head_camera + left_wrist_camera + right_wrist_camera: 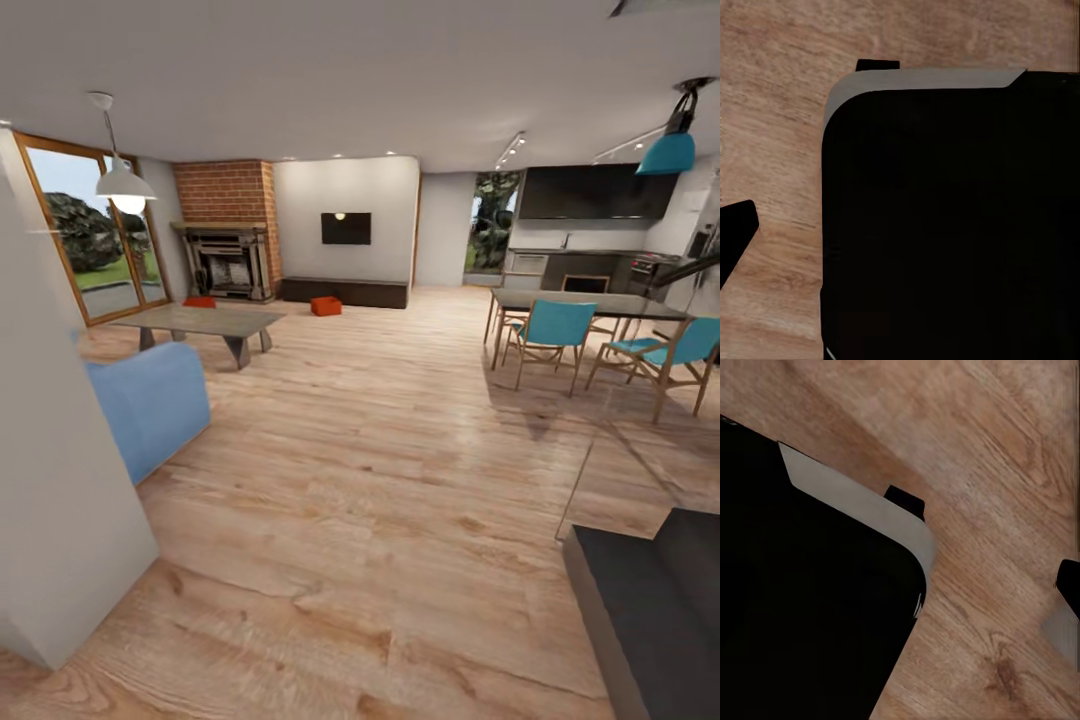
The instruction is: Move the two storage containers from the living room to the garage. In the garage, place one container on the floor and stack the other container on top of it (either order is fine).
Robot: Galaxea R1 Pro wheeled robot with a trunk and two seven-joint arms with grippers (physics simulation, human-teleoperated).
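Note:
Two red-orange storage containers stand far off on the light wood floor of the living room. One container (199, 301) is by the dark fireplace (228, 262), behind the coffee table. The other container (325, 306) lies in front of the long low dark cabinet (345, 292). In the left wrist view my left gripper (806, 150) hangs open over the plank floor beside my dark base (945, 225). My right gripper (986, 544) is likewise open above the planks, with nothing between its fingers. The garage is out of view.
A grey coffee table (200, 322) and a blue sofa (150, 405) stand at the left, behind a white wall corner (50, 480). A dining table with teal chairs (560, 330) fills the right. A dark low unit (650, 600) sits at the near right. Wide wood floor (380, 450) runs between.

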